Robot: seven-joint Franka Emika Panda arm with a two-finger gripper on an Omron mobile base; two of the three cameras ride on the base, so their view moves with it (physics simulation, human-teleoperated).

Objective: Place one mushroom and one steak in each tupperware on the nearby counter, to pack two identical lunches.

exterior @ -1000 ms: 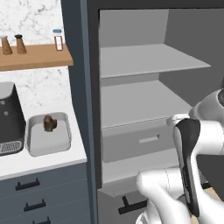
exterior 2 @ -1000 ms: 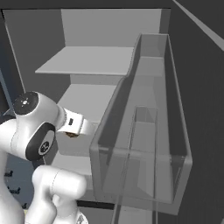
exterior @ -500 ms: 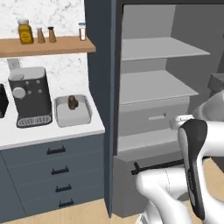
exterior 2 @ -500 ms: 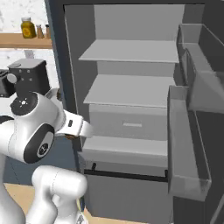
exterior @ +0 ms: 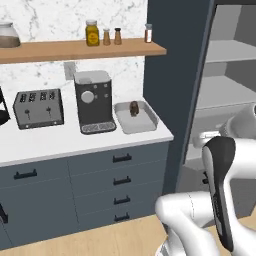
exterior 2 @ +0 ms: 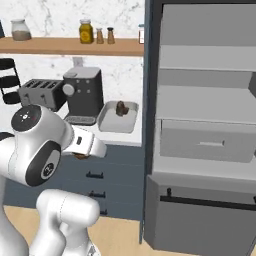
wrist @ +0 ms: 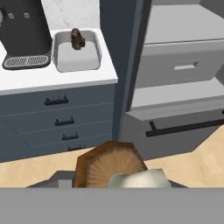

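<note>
The open refrigerator (exterior 2: 205,125) occupies the 3 o'clock side of the right base view, with grey shelves and a drawer inside. The counter (exterior: 75,142), a white worktop over dark blue-grey drawer fronts with black bar handles, spans the 9 o'clock side of the left base view. A wooden wall shelf (exterior: 75,49) above it carries a jar and small spice bottles. On the worktop stand a toaster (exterior: 38,107) at 9 o'clock, then a coffee machine (exterior: 94,107), then one tupperware (exterior: 145,122) just beside the machine, at the counter end nearest the refrigerator. A small brown item (exterior: 134,108) sits upright inside the tub toward its rear wall; its identity cannot be determined. In the hand view, the tub lies at 11 o'clock, well apart from the gripper (wrist: 116,177). At 6 o'clock in that view a mushroom (wrist: 111,166), brown cap with a ribbed underside and pale stem, sits at the gripper; the finger tips are hidden, so whether the jaws clamp it cannot be determined.
</note>
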